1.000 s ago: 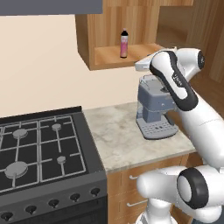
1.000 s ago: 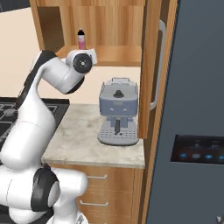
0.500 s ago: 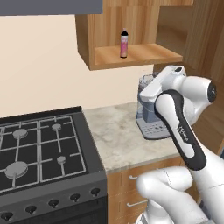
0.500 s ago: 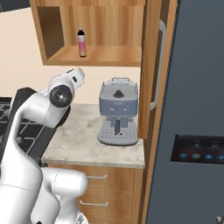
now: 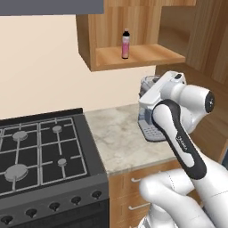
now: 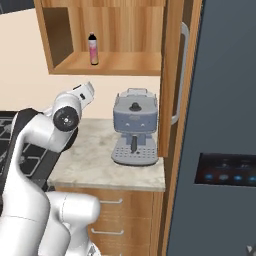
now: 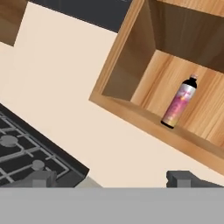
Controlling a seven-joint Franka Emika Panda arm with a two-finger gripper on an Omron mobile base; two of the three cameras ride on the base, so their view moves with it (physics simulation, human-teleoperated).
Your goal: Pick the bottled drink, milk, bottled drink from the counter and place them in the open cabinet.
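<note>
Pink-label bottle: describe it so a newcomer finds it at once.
Find the open wooden wall cabinet above the marble counter, right of the stove. On its shelf board stands one slim bottled drink with a black cap and pink-magenta label, upright. It is the sole item there.

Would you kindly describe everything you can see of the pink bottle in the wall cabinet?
The bottled drink is a small slim bottle with a black cap, a silvery shoulder and a pink-magenta label fading to yellowish near its base. It stands upright on the bare wooden floor of the open cabinet, towards the left side and near the front edge. Nothing else touches it; the gripper is open and well clear of it.
</note>
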